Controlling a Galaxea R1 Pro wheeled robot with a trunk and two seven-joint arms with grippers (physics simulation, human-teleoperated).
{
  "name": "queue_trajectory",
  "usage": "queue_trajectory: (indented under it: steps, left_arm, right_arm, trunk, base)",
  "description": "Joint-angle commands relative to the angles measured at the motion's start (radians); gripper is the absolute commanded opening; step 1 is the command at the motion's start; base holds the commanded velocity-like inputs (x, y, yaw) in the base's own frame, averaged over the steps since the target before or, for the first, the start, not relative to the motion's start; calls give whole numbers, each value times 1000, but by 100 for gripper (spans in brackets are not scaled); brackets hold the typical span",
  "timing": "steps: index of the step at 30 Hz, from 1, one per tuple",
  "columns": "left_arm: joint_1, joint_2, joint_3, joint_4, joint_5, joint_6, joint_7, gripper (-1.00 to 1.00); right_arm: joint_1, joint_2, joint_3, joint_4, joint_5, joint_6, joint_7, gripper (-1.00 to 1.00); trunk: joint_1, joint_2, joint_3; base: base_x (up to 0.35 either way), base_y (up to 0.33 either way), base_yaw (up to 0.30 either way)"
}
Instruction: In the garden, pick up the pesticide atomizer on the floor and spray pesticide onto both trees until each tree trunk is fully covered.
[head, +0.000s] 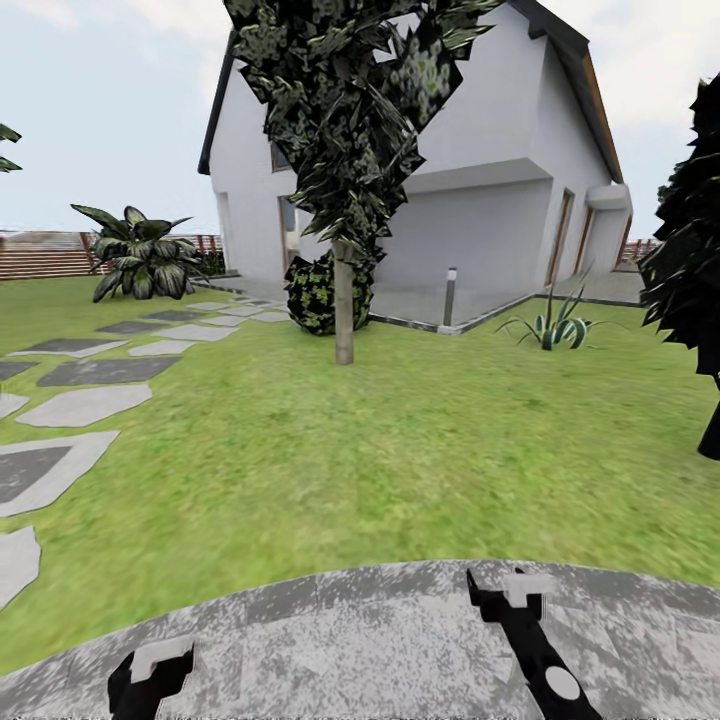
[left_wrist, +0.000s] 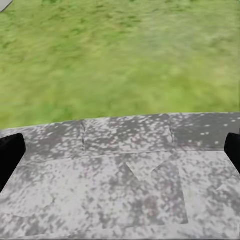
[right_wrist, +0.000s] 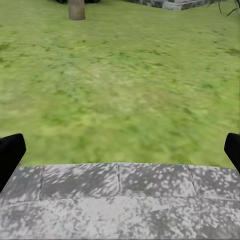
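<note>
Green grass lawn (head: 400, 450) runs out to a white house (head: 480, 180), and I can't spot the atomizer anywhere, so it's somewhere outside these views. One tree's straight grey-brown trunk (head: 344, 310) stands ahead, near the lawn's far edge by the house, under dark green-white leaves (head: 350, 120). Grey stepping slabs (head: 80, 400) line the lawn's left edge. Left gripper (left_wrist: 120, 150) and right gripper (right_wrist: 120, 152) are both spread wide, holding nothing. Risk, I'd guess: rolling on toward the tree bottle-less, or driving over the unseen bottle.

A white house (head: 480, 200) stands behind a spiky plant (head: 555, 325) and bollard lamp (head: 450, 295).
</note>
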Motion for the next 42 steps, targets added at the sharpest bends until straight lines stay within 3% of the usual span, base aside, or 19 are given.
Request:
queue_trajectory:
  steps: [1,16,34,42]
  left_arm:
    - [-1,0,0,1,1,-3,2,100]
    - [0,-2,-4,-6,-6,-2,-8,100]
    - [0,-6,-14,-9,-8,-5,-10,100]
    - [0,-8,-15,-28,-50,1,-9,100]
  right_arm:
    - [-1,-1,0,1,1,-3,0,100]
    - [-2,0,-3,-3,0,-3,-1,100]
    - [-2,1,-3,0,0,-3,-1,100]
    - [-2,0,-2,-3,-1,-3,-1,100]
  trunk:
    - [0,0,-1]
    - [0,0,-1]
    - [0,0,-1]
    - [0,0,-1]
  base:
    - [-89,280,0]
    - [-209,253,18]
    - [-190,228,261]
    - [-3,13,160]
